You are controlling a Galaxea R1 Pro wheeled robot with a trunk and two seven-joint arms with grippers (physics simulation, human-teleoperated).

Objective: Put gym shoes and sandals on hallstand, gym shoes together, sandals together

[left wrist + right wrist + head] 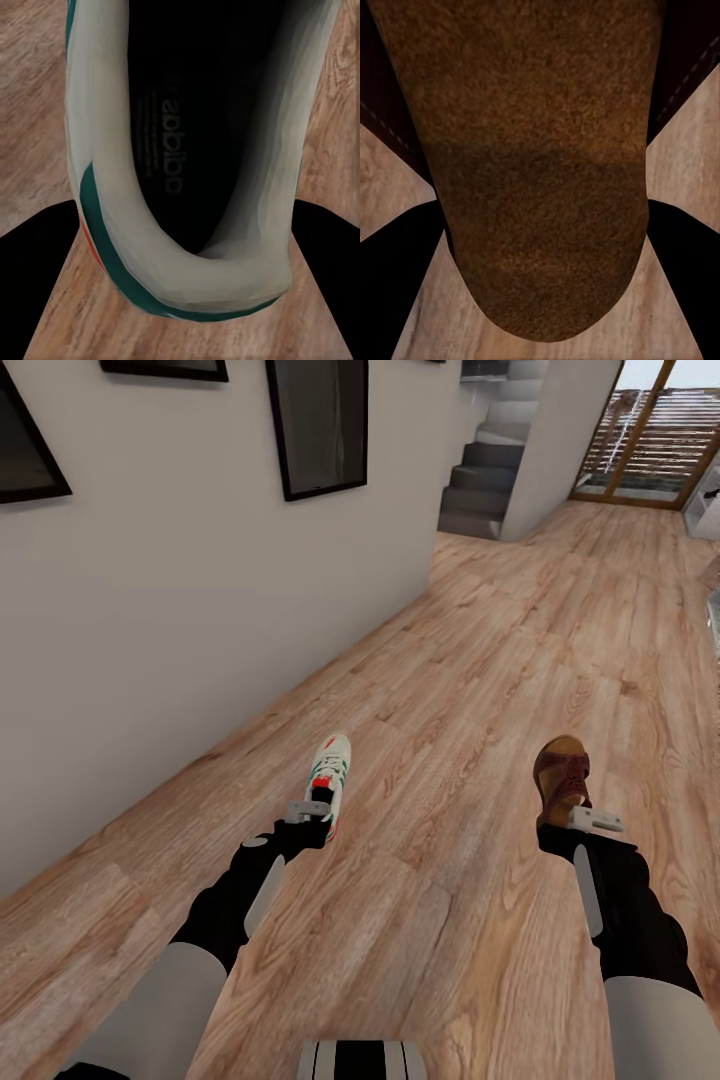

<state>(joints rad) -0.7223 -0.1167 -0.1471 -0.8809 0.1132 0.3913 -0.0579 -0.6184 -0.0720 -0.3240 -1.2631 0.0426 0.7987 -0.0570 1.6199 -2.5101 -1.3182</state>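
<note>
One gym shoe point(331, 770), cream-white with green stripes and a red tongue tab, hangs toe-away over the corridor floor point(460, 660). My left gripper point(318, 807) is shut on its heel. In the left wrist view the shoe's heel collar point(187, 262) sits between the black fingers point(34, 240). One dark brown sandal point(562, 775) is held the same way, my right gripper point(565, 822) shut on its heel end. The right wrist view shows the sandal's footbed point(540, 187) between the dark fingers point(390, 262). The hallstand is out of view.
A white wall point(200, 610) with black-framed pictures point(318, 422) runs along the left. Grey stairs point(485, 470) rise at the far end, beside a glazed door point(650, 435). A pale sliver of something point(714, 622) shows at the right edge. Wood planks stretch ahead between the arms.
</note>
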